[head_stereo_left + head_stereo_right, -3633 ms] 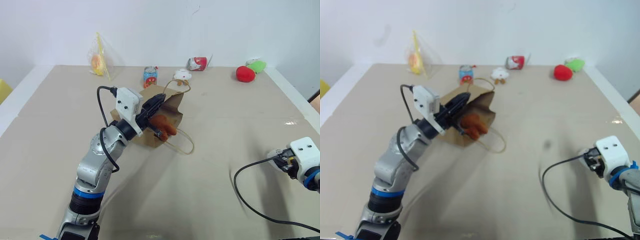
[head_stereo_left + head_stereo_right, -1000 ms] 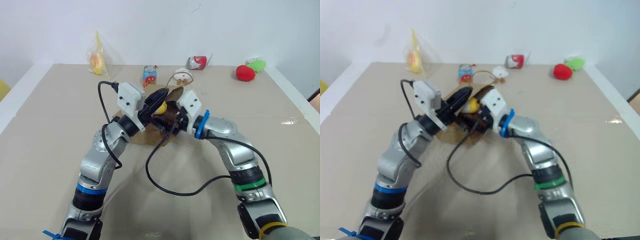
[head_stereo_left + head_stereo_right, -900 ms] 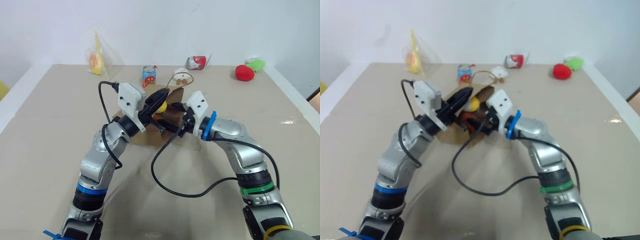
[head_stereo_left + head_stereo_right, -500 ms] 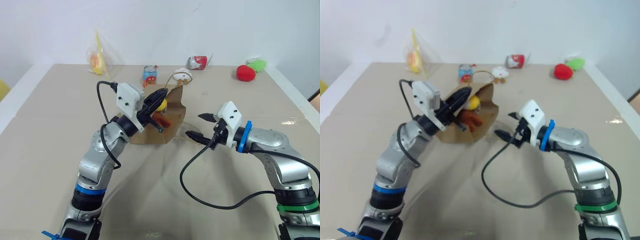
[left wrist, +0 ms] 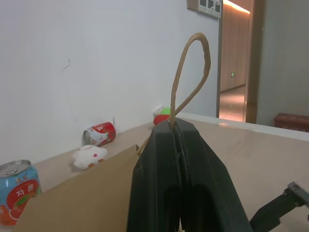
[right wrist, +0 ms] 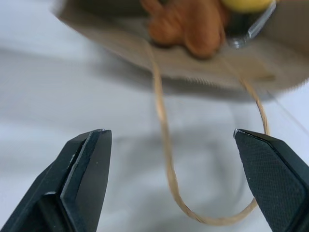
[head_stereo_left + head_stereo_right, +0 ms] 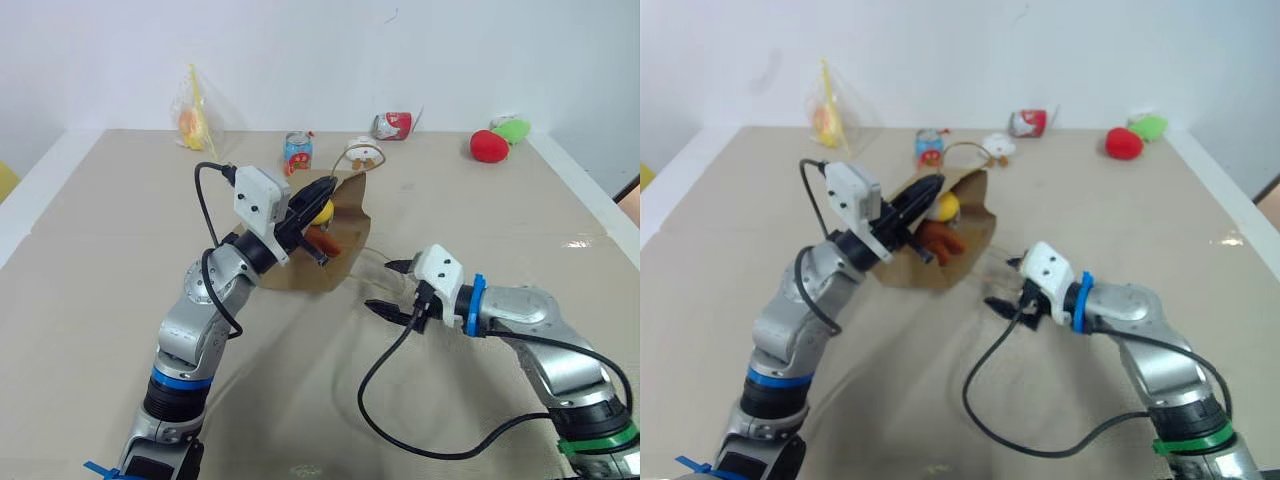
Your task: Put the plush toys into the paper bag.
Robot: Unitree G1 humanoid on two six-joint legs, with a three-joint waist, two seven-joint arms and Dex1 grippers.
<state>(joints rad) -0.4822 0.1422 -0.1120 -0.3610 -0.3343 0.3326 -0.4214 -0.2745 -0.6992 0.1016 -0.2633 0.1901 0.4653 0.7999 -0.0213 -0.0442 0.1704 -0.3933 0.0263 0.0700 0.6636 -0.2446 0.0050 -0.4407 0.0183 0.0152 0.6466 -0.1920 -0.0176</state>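
Left hand (image 7: 318,190) pressed together on the upper handle (image 5: 190,72) of the bag (image 7: 340,262), holding the mouth up and open toward the right arm. Bag lies on its side on the worktop (image 7: 100,300), long axis running from the left arm's side out toward the mouth.

Both toys sit in the mouth: orange toy (image 7: 322,243) just inside the lip; yellow-white toy (image 7: 322,211) just behind and above it, below the left hand.

Right hand (image 7: 392,288) spread wide, empty, near the worktop just off the bag's mouth. Toys lie ahead of it, up and toward the left arm. Lower handle (image 6: 166,159) trails loose on the worktop between right hand and bag. Right hand is the free one, so any push deeper would likely fall to it.

Writing: can (image 5: 17,191) behind the bag carries Korean characters, too small to read surely. Second can (image 7: 392,125) red and white, label illegible. White toy (image 7: 364,153) near it.
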